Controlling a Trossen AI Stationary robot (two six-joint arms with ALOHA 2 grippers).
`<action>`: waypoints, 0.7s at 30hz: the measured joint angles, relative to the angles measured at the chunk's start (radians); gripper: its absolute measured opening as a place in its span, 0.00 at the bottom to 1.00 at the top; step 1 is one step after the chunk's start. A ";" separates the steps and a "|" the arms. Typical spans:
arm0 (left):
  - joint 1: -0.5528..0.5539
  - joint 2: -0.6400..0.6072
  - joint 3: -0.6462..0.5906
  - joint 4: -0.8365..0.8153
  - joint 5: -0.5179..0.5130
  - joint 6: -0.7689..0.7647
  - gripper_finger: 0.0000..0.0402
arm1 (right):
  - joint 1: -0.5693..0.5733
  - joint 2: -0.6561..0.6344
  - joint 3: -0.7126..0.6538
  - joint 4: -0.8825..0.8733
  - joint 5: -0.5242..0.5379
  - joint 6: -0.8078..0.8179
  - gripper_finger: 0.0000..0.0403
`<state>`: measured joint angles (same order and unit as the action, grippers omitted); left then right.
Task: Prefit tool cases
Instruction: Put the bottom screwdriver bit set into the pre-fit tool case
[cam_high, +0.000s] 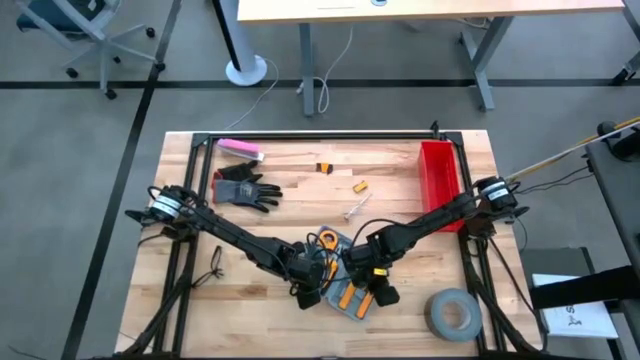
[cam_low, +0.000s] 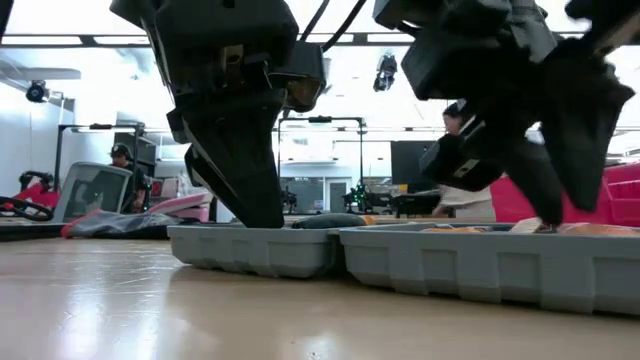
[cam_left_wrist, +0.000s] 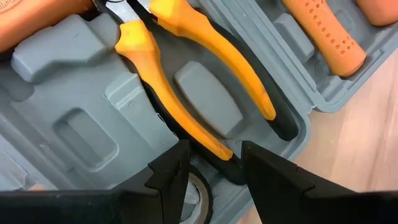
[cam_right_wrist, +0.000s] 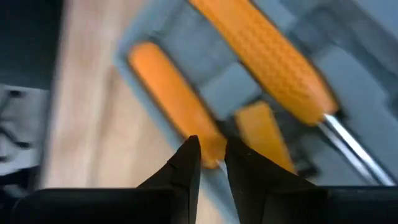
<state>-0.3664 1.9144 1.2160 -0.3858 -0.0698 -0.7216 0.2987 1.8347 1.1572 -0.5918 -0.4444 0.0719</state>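
I watch from overhead and from table level — both wrist cameras sit close over the open tool case (cam_high: 345, 275), which every view shares.

I saw the grey tool case (cam_high: 345, 275) lying open and flat on the desk (cam_high: 260, 320), orange tools in its slots.

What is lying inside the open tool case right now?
The tool case holds yellow-handled pliers and orange-handled tools in its moulded slots. From above, the left gripper and right gripper cover other slots.
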 joint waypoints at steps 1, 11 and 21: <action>0.000 0.000 0.000 0.000 0.000 0.000 0.38 | -0.003 0.000 -0.006 -0.001 0.028 -0.012 0.15; 0.000 -0.001 0.000 0.002 0.007 0.004 0.38 | -0.043 -0.004 -0.004 -0.035 -0.043 0.020 0.14; 0.000 -0.013 0.000 0.000 0.009 0.013 0.38 | -0.050 -0.017 0.048 -0.043 0.071 -0.005 0.14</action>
<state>-0.3664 1.9011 1.2160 -0.3857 -0.0605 -0.7090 0.2484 1.8179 1.2055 -0.6344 -0.3733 0.0669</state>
